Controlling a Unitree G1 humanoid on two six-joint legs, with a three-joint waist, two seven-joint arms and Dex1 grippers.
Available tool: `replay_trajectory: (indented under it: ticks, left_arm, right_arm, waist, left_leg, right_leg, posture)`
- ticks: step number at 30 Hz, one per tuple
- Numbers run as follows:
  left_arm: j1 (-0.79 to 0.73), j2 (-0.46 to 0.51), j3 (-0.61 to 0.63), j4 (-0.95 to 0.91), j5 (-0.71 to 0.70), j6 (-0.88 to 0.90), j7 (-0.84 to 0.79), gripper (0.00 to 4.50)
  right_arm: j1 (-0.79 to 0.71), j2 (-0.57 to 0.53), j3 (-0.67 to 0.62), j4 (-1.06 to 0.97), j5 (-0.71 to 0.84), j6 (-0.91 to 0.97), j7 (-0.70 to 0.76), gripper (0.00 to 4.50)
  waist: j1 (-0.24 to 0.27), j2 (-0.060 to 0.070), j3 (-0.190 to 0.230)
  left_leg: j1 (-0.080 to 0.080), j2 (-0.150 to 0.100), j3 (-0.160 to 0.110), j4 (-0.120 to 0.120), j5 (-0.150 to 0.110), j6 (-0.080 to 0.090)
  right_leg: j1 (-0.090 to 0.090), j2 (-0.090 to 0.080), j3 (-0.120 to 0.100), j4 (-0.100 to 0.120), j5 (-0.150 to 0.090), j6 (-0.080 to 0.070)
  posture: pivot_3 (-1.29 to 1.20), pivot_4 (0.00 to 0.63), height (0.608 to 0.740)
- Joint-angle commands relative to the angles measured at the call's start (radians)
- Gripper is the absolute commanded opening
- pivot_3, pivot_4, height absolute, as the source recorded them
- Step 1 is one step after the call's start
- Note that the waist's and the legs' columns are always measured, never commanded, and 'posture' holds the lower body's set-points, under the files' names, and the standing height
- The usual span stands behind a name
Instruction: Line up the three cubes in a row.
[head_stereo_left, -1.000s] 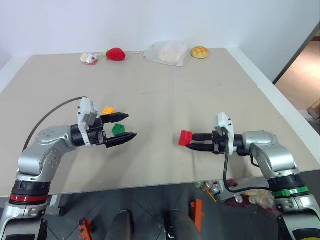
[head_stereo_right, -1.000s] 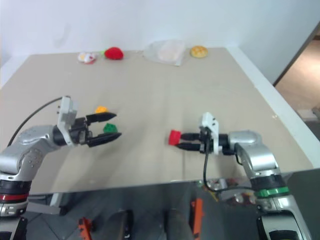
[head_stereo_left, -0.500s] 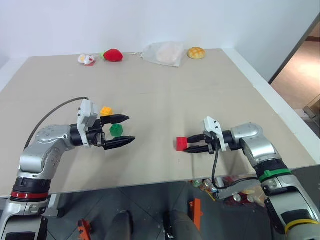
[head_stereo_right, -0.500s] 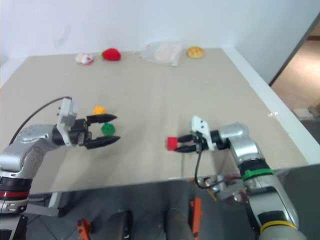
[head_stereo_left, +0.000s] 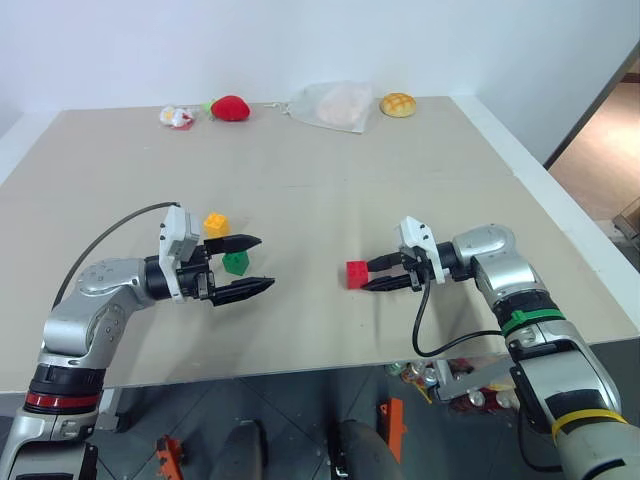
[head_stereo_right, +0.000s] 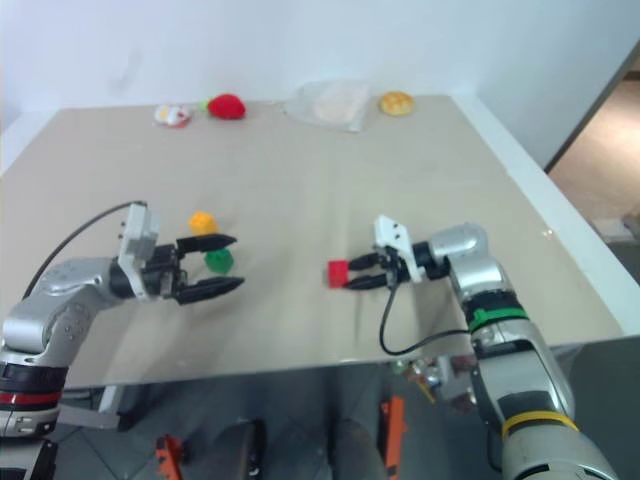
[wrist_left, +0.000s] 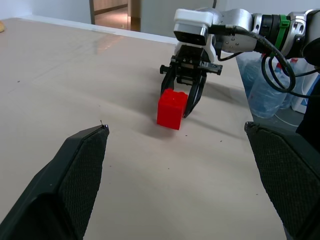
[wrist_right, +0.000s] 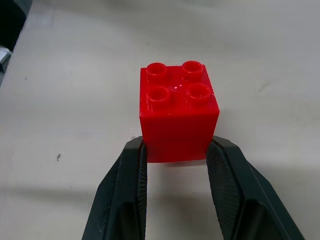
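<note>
The red cube (head_stereo_left: 357, 273) is at the table's middle, low over or on the surface, clamped by its sides in my right gripper (head_stereo_left: 368, 277), which is shut on it; the right wrist view shows the cube (wrist_right: 178, 115) studs up between both fingers (wrist_right: 131, 185). My left gripper (head_stereo_left: 263, 263) hovers open at the left, pointing toward the red cube (wrist_left: 172, 108). The green cube (head_stereo_left: 236, 263) rests on the table behind the gap of its fingers. Just beyond that lies the yellow cube (head_stereo_left: 215, 224).
Along the far edge lie a red strawberry plush (head_stereo_left: 231, 108), a small white-and-red item (head_stereo_left: 177, 117), a clear plastic bag (head_stereo_left: 333, 105) and a round bun (head_stereo_left: 398, 104). The table's front edge (head_stereo_left: 300, 372) runs close below both arms. Bottles (head_stereo_left: 470, 395) stand under the right side.
My right gripper has carried the red cube a little to the left and lower, as its elbow swung out. The left gripper stayed put, open.
</note>
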Motion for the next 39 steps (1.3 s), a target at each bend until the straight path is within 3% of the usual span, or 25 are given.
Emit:
replay_trajectory:
  ticks: [1, 7, 9, 14, 20, 25, 27, 30, 34, 39]
  left_arm:
    - [0.003, 0.005, 0.029, -0.045, -0.024, 0.005, 0.01, 4.5]
    - [0.013, 0.002, 0.04, -0.058, -0.033, 0.013, 0.029, 4.5]
    - [0.021, 0.002, 0.052, -0.054, -0.033, 0.014, 0.044, 4.5]
    - [0.059, 0.008, 0.08, -0.041, -0.022, 0.0, 0.072, 4.5]
    - [0.072, 0.008, 0.164, -0.022, -0.056, 0.016, 0.13, 4.5]
    - [0.104, 0.03, 0.223, -0.017, -0.047, 0.022, 0.186, 4.5]
    - [0.127, 0.037, 0.231, -0.014, -0.034, 0.02, 0.205, 4.5]
    - [0.146, 0.035, 0.226, -0.006, -0.008, 0.019, 0.24, 4.5]
    - [0.178, 0.002, 0.17, -0.007, 0.045, 0.02, 0.292, 4.5]
    - [0.186, -0.03, 0.126, -0.01, 0.088, 0.004, 0.329, 4.5]
  right_arm:
    - [-0.038, 0.01, 0.01, 0.041, -0.048, -0.072, -0.019, 1.15]
    - [-0.053, 0.036, 0.005, 0.087, -0.081, -0.103, -0.048, 1.15]
    - [-0.056, 0.039, 0.004, 0.095, -0.085, -0.087, -0.049, 2.24]
    - [-0.043, 0.027, -0.019, 0.055, -0.076, -0.071, -0.061, 3.84]
    - [-0.017, -0.06, -0.063, -0.161, 0.01, 0.043, 0.032, 3.84]
    - [0.049, -0.279, -0.122, -0.518, 0.22, 0.191, 0.112, 3.84]
    - [0.061, -0.311, -0.157, -0.609, 0.274, 0.252, 0.092, 3.84]
    - [0.046, -0.289, -0.204, -0.69, 0.338, 0.346, 0.0, 3.84]
    - [0.072, -0.099, -0.24, -0.834, 0.395, 0.488, -0.31, 3.84]
    - [0.166, -0.032, -0.213, -0.965, 0.378, 0.533, -0.411, 3.84]
  waist:
    - [0.0, 0.0, 0.0]
    - [-0.004, 0.0, 0.0]
    - [-0.004, 0.0, 0.0]
    - [-0.004, 0.0, 0.0]
    - [0.0, 0.0, 0.0]
    - [0.003, -0.001, 0.0]
    - [-0.001, -0.003, -0.002]
    - [-0.008, -0.002, -0.001]
    - [-0.012, -0.003, -0.002]
    - [0.006, -0.004, -0.002]
  left_leg:
    - [0.0, 0.0, 0.0, 0.0, 0.0, 0.0]
    - [0.003, 0.0, 0.0, 0.0, 0.001, -0.001]
    - [0.004, 0.0, 0.0, 0.001, 0.001, -0.001]
    - [0.004, 0.001, 0.0, 0.0, 0.002, -0.002]
    - [0.002, 0.0, 0.0, -0.002, 0.001, -0.003]
    - [0.0, -0.001, 0.0, -0.003, 0.001, -0.003]
    - [0.002, 0.0, 0.001, -0.003, 0.0, -0.006]
    - [0.004, 0.001, 0.003, -0.002, -0.001, -0.006]
    - [0.005, 0.002, 0.002, -0.002, -0.001, -0.006]
    - [0.0, 0.002, 0.001, -0.002, 0.0, -0.007]
  right_leg:
    - [0.0, 0.0, 0.0, 0.0, -0.001, -0.001]
    - [0.001, 0.001, 0.001, 0.001, 0.002, -0.003]
    - [0.001, 0.002, 0.003, 0.001, 0.003, -0.004]
    - [0.0, 0.003, 0.005, 0.001, 0.004, -0.004]
    - [-0.002, 0.003, 0.005, 0.001, 0.003, 0.002]
    - [-0.003, 0.001, 0.005, 0.001, 0.002, 0.002]
    - [-0.002, 0.001, 0.005, 0.001, -0.001, -0.002]
    - [-0.002, 0.002, 0.007, 0.001, -0.001, -0.003]
    - [-0.003, 0.004, 0.007, 0.001, 0.001, -0.005]
    - [-0.006, 0.004, 0.007, 0.001, 0.001, -0.004]
  posture:
    - [0.0, 0.15, 0.74]
    - [0.0, 0.15, 0.74]
    - [0.0, 0.15, 0.74]
    - [0.0, 0.15, 0.74]
    - [0.0, 0.15, 0.74]
    - [0.0, 0.15, 0.74]
    - [0.0, 0.15, 0.74]
    - [0.0, 0.15, 0.74]
    - [0.0, 0.15, 0.74]
    - [0.0, 0.15, 0.74]
